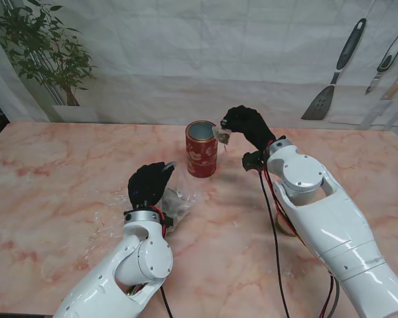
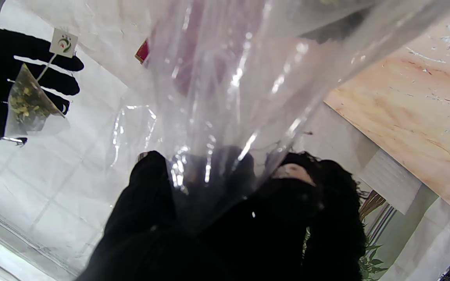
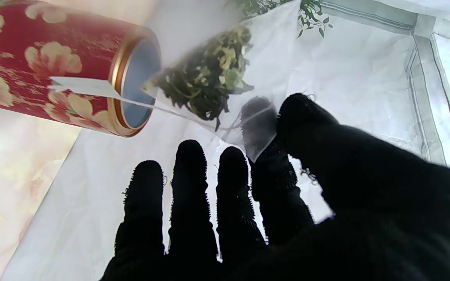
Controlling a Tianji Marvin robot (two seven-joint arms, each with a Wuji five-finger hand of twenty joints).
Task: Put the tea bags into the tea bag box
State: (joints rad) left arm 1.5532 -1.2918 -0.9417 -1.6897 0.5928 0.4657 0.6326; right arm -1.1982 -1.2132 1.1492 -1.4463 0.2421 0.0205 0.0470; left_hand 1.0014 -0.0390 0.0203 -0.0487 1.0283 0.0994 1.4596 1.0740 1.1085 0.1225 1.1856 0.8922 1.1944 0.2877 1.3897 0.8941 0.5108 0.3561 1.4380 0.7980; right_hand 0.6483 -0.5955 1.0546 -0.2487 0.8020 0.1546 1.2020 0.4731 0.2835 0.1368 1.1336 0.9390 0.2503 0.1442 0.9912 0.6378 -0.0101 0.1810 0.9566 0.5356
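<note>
The right hand [image 1: 247,126], black-gloved, sits just right of centre in the stand view, pinching a corner of a tea bag [image 1: 223,136] between thumb and forefinger; its other three fingers [image 3: 188,187] are spread straight. The tea bag [image 3: 205,82] is a clear mesh pouch of green and yellow leaf, hanging beside the open rim of the tea bag box [image 1: 201,148], its string and paper tag [image 3: 82,86] hanging free beside the hand. The box [image 3: 53,66] is a red tin with pale flowers and a gold rim, standing upright on the pink marble counter [image 1: 53,192] at frame centre.

The left hand [image 1: 149,184], lower left of centre, is closed on the mouth of a clear plastic bag [image 1: 179,202] that rests crumpled on the counter; from the left wrist the film [image 2: 225,78] fans outward from the fingers [image 2: 150,175]. A potted plant [image 1: 46,46] fills the upper left corner, and kitchen utensils [image 1: 335,73] hang at the upper right.
</note>
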